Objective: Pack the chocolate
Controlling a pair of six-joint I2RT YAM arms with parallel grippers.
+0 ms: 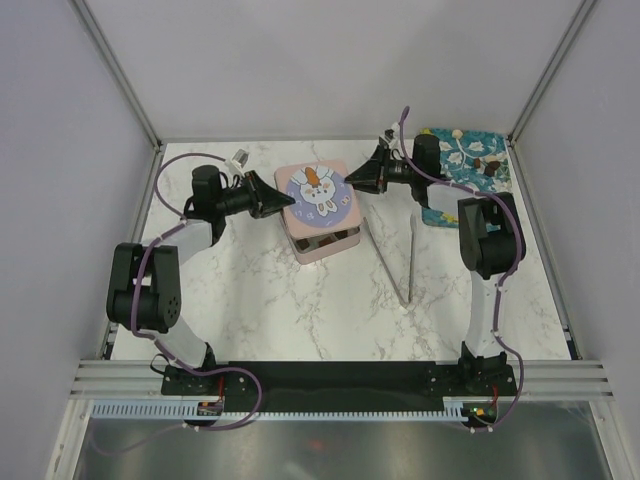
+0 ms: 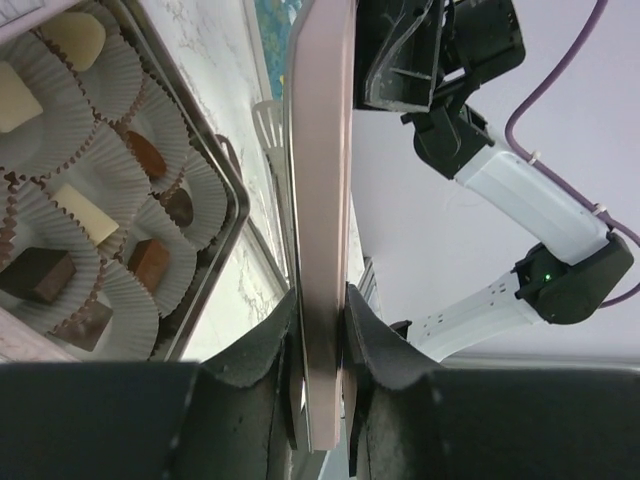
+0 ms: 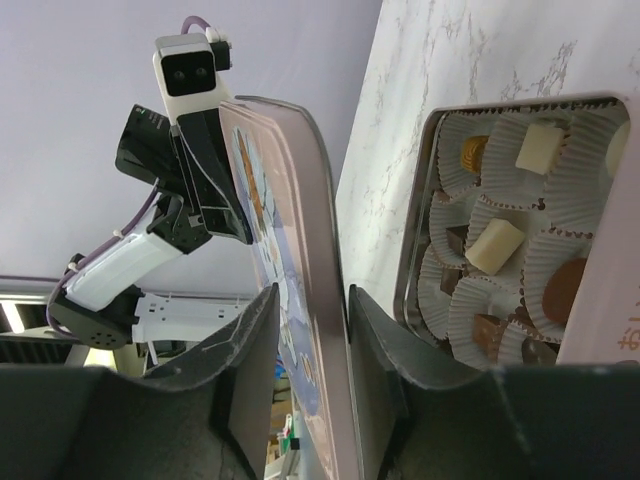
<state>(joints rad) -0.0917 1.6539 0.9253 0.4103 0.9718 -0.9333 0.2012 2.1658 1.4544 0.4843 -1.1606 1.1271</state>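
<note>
The pink tin (image 1: 322, 250) stands at the table's middle, and several chocolate pieces (image 1: 331, 240) show in it below the lid. Its bunny-picture lid (image 1: 318, 194) is held above it, tilted, by my left gripper. My left gripper (image 1: 280, 203) is shut on the lid's left edge (image 2: 320, 200). My right gripper (image 1: 354, 179) is closing on its right edge (image 3: 300, 260). The left wrist view shows dark, light brown and cream chocolates (image 2: 82, 212) in white paper cups. The right wrist view shows them too (image 3: 495, 245), inside the tin's rim (image 3: 415, 220).
Long metal tongs (image 1: 396, 262) lie on the marble to the right of the tin. A blue-green patterned tray (image 1: 468, 170) with a few loose chocolates (image 1: 489, 166) sits at the back right, behind the right arm. Walls close in the table on three sides.
</note>
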